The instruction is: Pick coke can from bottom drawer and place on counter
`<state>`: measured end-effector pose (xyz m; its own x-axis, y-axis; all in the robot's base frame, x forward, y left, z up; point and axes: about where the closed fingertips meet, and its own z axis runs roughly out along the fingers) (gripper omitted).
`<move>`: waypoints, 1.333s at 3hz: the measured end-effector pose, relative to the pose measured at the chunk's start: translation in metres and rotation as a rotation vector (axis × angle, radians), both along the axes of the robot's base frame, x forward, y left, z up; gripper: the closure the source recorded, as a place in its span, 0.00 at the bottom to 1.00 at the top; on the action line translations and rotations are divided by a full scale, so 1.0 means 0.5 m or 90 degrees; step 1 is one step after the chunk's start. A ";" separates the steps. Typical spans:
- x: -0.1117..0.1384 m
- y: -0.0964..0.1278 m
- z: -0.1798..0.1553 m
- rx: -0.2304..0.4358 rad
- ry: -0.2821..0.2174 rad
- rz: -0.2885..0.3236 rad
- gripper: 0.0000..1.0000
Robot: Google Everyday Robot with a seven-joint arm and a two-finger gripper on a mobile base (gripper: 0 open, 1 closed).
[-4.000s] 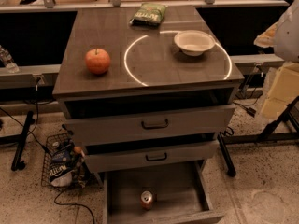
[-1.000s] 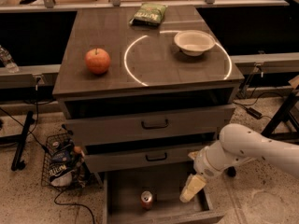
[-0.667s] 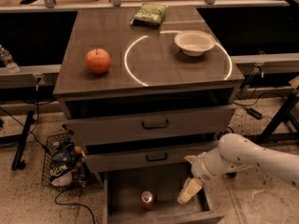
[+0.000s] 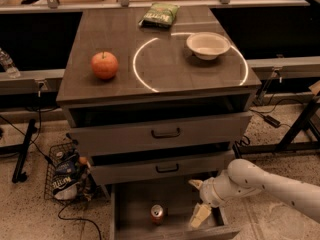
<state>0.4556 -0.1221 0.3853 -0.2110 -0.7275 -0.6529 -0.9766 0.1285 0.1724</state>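
The coke can (image 4: 157, 213) stands upright on the floor of the open bottom drawer (image 4: 130, 209), near its front middle. My gripper (image 4: 199, 201) hangs over the right part of that drawer, about two can's widths to the right of the can and not touching it. One finger (image 4: 200, 216) points down toward the drawer front, the other (image 4: 195, 183) sits higher near the middle drawer, so the jaws stand apart and empty. The counter (image 4: 165, 69) with its white circle is above.
On the counter are a red apple (image 4: 104, 65) at left, a white bowl (image 4: 208, 45) at right and a green chip bag (image 4: 159, 14) at the back. A wire basket of snack bags (image 4: 65, 176) sits on the floor left of the cabinet. Metal stand legs are at both sides.
My arm has come in from the right, dropped to the bottom drawer and shifted left toward the can. The can and the counter items have not moved.
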 end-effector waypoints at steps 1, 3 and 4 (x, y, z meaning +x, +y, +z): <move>0.001 -0.001 0.001 -0.001 0.000 0.000 0.00; 0.034 0.166 -0.138 0.044 -0.038 -0.064 0.00; 0.066 0.200 -0.191 0.060 -0.064 -0.086 0.00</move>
<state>0.4884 -0.0221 0.2895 -0.2325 -0.6314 -0.7398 -0.9645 0.2475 0.0918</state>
